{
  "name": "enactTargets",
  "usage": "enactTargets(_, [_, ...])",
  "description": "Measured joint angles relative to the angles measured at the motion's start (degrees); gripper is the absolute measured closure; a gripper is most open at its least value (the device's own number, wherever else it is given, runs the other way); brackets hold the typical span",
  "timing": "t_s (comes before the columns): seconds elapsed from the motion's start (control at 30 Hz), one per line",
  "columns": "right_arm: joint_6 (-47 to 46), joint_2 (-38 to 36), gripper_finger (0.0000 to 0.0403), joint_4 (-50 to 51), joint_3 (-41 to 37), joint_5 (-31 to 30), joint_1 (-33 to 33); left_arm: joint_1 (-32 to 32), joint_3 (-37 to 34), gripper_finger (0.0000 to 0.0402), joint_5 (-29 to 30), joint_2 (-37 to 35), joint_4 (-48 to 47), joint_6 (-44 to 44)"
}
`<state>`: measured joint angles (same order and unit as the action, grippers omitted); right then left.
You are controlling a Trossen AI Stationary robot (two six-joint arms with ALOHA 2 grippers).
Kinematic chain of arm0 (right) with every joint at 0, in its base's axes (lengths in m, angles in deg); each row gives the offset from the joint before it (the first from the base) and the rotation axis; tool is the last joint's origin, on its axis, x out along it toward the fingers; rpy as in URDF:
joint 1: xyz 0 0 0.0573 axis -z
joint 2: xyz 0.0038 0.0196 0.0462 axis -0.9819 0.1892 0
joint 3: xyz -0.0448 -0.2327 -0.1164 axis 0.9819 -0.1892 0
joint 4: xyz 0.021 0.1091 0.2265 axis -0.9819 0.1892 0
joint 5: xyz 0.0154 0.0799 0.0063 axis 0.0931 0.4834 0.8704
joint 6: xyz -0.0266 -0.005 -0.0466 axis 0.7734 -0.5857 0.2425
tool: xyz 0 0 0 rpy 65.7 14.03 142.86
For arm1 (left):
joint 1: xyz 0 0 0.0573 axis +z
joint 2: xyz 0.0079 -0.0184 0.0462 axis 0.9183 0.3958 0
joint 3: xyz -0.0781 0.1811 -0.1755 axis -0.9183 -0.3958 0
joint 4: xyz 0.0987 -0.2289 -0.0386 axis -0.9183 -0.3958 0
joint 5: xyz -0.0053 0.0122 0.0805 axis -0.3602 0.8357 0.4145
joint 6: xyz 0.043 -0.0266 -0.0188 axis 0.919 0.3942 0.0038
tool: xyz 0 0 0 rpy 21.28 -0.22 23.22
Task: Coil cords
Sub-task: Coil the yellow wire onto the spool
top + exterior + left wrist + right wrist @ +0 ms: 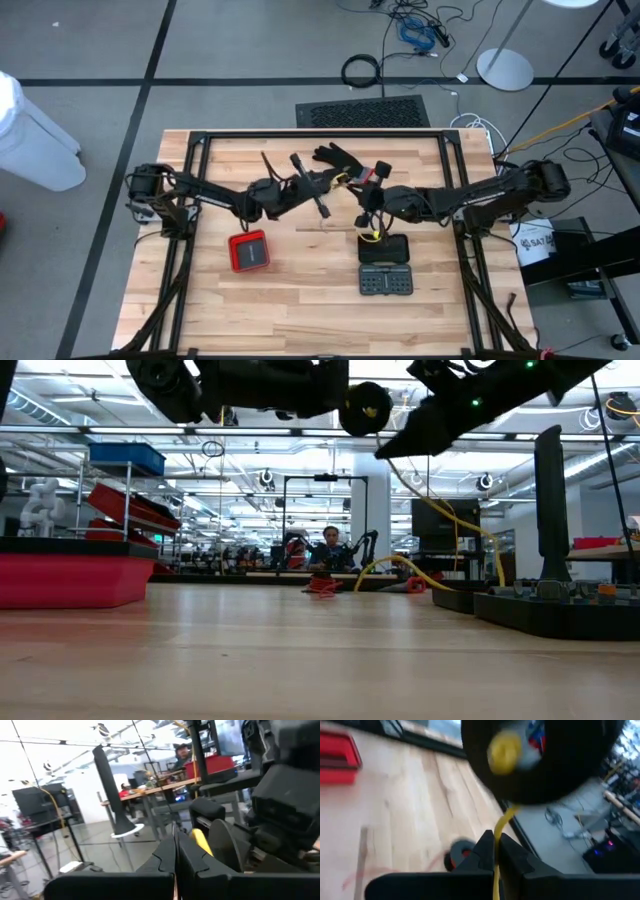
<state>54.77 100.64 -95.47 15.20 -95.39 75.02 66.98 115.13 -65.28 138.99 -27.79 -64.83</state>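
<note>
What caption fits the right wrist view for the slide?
Right claw shut on a yellow cord, above the wooden table.

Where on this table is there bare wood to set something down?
Bare wood runs along the near edge of the table, before the red box and black tray. The middle is crowded: both grippers, left and right, shut on a yellow cord.
</note>
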Motion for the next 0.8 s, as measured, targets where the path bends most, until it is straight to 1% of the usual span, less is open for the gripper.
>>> enactTargets(0.1, [1.6, 1.7, 0.0403, -5.3, 0.1, 1.8, 0.0, 0.2, 1.1, 0.0402, 1.8, 2.5, 1.7, 2.6])
enactTargets(0.23, [1.5, 3.2, 0.0402, -4.5, 2.1, 1.9, 0.2, 0.4, 2.1, 0.0402, 4.0, 6.3, 7.2, 5.9])
enactTargets(0.33, [0.5, 4.2, 0.0402, -4.1, 3.4, 2.4, 0.5, 0.4, 4.2, 0.0401, 4.5, 8.7, 8.3, 9.4])
enactTargets(0.53, [-0.1, 4.9, 0.0402, -4.5, 4.5, 2.1, 0.7, 0.5, 7.6, 0.0402, 8.0, 13.1, 6.7, 17.2])
enactTargets(0.6, [-0.1, 4.8, 0.0402, -4.1, 4.5, 2.1, 0.7, 0.5, 7.6, 0.0402, 9.1, 13.9, 5.7, 19.6])
enactTargets(0.7, [0.3, 4.5, 0.0402, -2.1, 4.5, 0.2, 0.6, 0.5, 7.4, 0.0402, 10.2, 14.1, 2.8, 22.0])
enactTargets(0.8, [0.4, 3.0, 0.0402, 2.1, 4.5, -0.9, 0.7, 0.2, 7.4, 0.0402, 10.7, 14.0, -0.4, 22.3])
